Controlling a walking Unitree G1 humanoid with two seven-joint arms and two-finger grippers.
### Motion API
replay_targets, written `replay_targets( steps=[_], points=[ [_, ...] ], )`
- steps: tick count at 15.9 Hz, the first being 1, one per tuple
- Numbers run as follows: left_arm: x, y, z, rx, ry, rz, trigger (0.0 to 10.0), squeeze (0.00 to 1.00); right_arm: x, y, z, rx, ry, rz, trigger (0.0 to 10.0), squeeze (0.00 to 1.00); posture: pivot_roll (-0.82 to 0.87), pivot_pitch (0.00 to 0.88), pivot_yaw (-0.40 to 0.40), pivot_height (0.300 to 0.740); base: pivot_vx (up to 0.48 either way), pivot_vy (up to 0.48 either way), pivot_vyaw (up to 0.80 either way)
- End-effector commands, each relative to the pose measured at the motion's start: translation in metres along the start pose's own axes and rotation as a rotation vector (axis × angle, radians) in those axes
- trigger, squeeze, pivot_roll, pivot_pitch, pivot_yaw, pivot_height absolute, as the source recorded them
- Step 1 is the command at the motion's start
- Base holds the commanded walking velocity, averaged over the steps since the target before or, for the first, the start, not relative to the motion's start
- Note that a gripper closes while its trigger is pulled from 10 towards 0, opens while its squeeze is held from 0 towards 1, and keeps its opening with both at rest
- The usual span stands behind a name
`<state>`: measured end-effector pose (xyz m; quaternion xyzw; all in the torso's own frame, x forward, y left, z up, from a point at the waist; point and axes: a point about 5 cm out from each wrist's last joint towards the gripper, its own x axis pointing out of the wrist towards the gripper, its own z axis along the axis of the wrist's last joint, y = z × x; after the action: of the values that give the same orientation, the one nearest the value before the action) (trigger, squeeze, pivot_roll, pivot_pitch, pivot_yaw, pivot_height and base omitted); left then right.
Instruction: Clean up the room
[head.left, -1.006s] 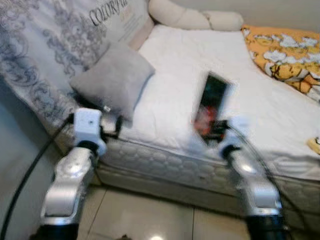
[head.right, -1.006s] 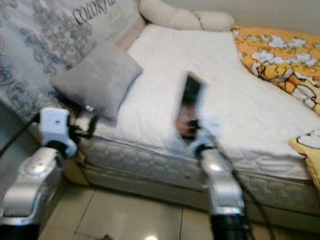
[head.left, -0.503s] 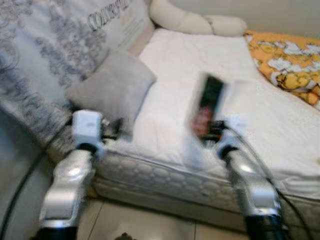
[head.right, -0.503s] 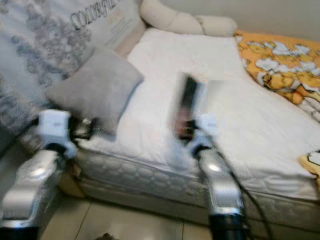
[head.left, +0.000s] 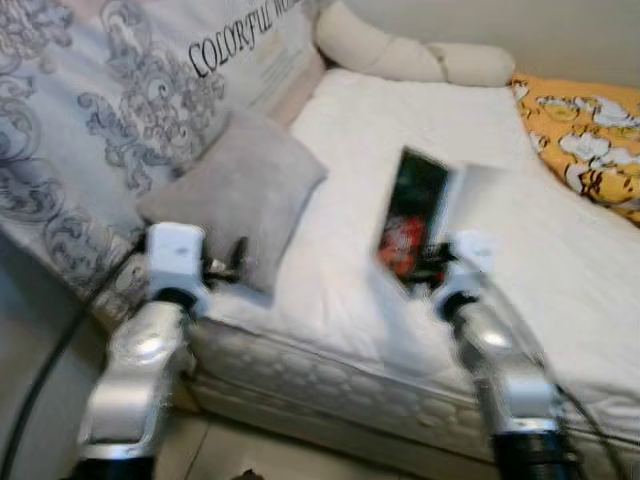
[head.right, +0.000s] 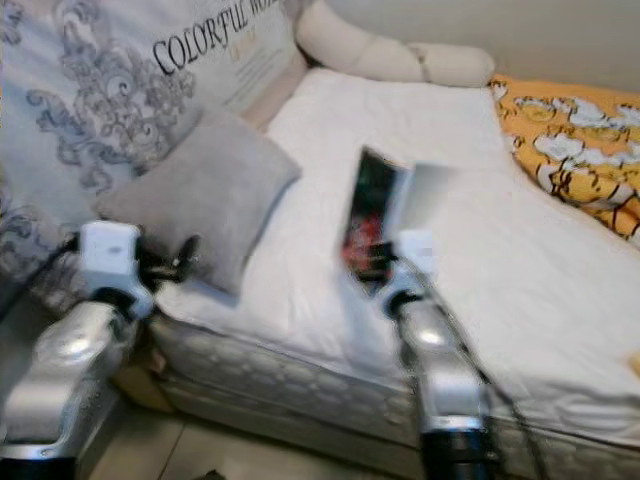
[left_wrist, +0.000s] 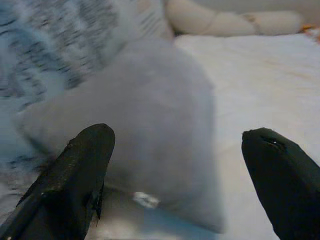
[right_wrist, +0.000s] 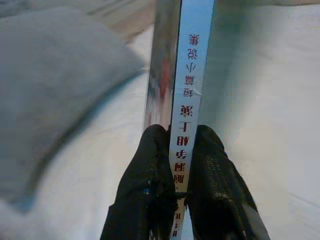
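Your right gripper (right_wrist: 178, 165) is clamped on an upright book (head.left: 412, 215) above the bed (head.left: 520, 200); your left gripper (left_wrist: 175, 165), fingers spread, faces the grey pillow (head.left: 240, 195).

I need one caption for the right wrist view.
Right tool shut on a book, held upright above the white bed.

Grey pillow (head.left: 240, 195); white mattress (head.left: 400, 130); orange cartoon-print blanket (head.left: 585, 125).

Glossy-covered book (right_wrist: 176, 75), matt grey cloth pillow (head.left: 238, 197), quilted mattress (head.left: 330, 375).
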<state>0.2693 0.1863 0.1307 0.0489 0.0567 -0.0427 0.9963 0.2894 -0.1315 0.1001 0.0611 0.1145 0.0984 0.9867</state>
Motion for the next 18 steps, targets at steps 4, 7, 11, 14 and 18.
replay_targets(
  steps=[4,7,11,14,18],
  points=[
    [0.0023,-0.0082,0.0044,0.003,-0.012,-0.036,10.0,0.0,-0.0008,-0.0065,0.0107,-0.01,-0.043,-0.017,10.0,0.0,0.02,0.0,-0.018,0.74,0.384,0.0,0.0],
    [0.0023,-0.0088,0.0044,0.005,-0.012,-0.04,10.0,0.0,-0.0003,-0.0059,0.0102,-0.011,-0.042,-0.013,10.0,0.0,0.03,0.0,-0.018,0.74,0.377,0.0,0.0],
    [0.0024,-0.0097,0.0044,0.006,-0.012,-0.044,10.0,0.0,-0.0001,-0.0057,0.0098,-0.011,-0.041,-0.011,10.0,0.0,0.03,0.0,-0.018,0.74,0.375,0.0,0.0],
    [0.0024,-0.0097,0.0044,0.006,-0.012,-0.044,10.0,0.0,-0.0001,-0.0057,0.0098,-0.011,-0.041,-0.011,10.0,0.0,0.03,0.0,-0.018,0.74,0.375,0.0,0.0],
    [0.0024,-0.0097,0.0044,0.006,-0.012,-0.044,10.0,0.0,-0.0001,-0.0057,0.0098,-0.011,-0.041,-0.011,10.0,0.0,0.03,0.0,-0.018,0.74,0.375,0.0,0.0]
  ],
)
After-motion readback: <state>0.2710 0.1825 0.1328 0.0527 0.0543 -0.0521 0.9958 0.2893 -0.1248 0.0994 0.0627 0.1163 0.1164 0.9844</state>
